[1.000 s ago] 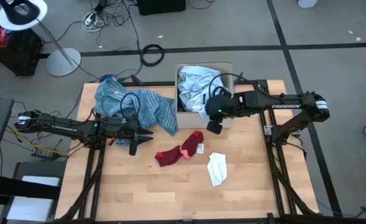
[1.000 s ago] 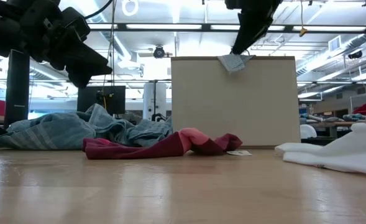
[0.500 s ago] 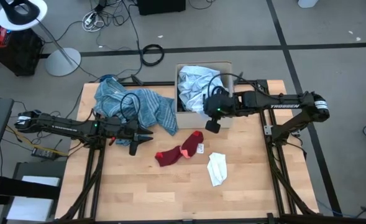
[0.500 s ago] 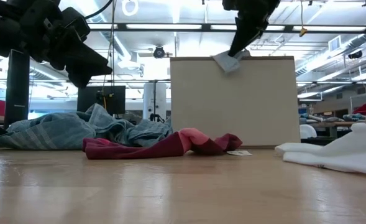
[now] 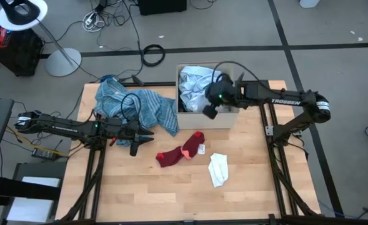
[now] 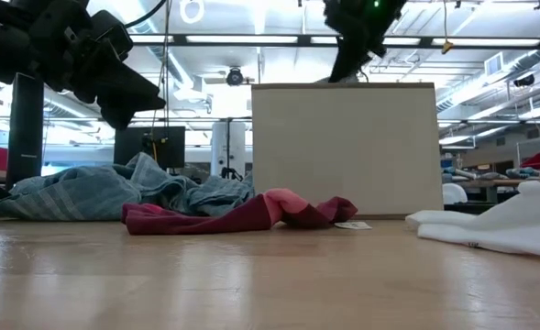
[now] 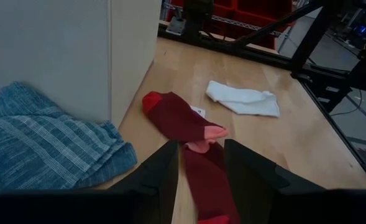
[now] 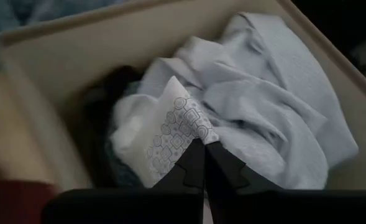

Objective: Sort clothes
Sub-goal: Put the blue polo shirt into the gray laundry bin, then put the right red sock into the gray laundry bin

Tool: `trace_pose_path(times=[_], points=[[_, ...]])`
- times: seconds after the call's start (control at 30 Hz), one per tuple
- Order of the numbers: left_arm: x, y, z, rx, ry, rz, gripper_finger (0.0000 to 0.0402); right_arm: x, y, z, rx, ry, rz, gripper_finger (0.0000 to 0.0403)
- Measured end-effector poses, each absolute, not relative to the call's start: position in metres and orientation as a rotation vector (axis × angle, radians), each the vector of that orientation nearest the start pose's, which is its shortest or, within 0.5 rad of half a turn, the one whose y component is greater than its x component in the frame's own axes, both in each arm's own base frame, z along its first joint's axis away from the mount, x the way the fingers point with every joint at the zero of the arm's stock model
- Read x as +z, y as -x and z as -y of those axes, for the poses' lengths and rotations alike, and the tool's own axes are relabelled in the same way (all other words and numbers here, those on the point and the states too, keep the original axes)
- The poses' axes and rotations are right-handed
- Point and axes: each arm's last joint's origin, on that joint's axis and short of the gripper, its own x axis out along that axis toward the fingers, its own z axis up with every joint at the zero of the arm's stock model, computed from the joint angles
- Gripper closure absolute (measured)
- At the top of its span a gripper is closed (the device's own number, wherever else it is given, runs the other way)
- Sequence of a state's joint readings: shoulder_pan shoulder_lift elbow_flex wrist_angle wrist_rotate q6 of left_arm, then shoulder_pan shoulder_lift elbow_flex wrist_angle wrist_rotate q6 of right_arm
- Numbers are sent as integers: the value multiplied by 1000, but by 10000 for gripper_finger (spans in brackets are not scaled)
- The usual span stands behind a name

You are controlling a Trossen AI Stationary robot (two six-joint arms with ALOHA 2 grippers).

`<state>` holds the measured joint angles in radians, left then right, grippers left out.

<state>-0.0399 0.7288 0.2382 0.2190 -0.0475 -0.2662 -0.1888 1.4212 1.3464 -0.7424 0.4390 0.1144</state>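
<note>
The right gripper (image 8: pixel 202 163) has swung over the box (image 5: pixel 228 118) — pinched on the patterned cloth (image 8: pixel 173 127), soft, light; left gripper (image 7: pixel 198 163) waits agape.

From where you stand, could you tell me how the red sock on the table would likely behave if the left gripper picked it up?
The red sock lies flat and bent, so it would probably droop limply from the left gripper. It looks thin, so likely light, and pushing it would probably bunch it.
</note>
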Motion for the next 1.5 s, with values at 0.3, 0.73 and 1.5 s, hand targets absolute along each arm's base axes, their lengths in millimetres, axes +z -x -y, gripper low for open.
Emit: trace_pose_path(times=[0.3, 0.73, 1.5], points=[[191, -160, 5, 44, 253, -270, 266, 336, -277, 98, -706, -141, -786, 350], [191, -160, 5, 44, 253, -272, 266, 336, -267, 96, -647, -181, -850, 241], [192, -161, 9, -70, 210, -266, 266, 306, -247, -58, -298, -160, -687, 251]])
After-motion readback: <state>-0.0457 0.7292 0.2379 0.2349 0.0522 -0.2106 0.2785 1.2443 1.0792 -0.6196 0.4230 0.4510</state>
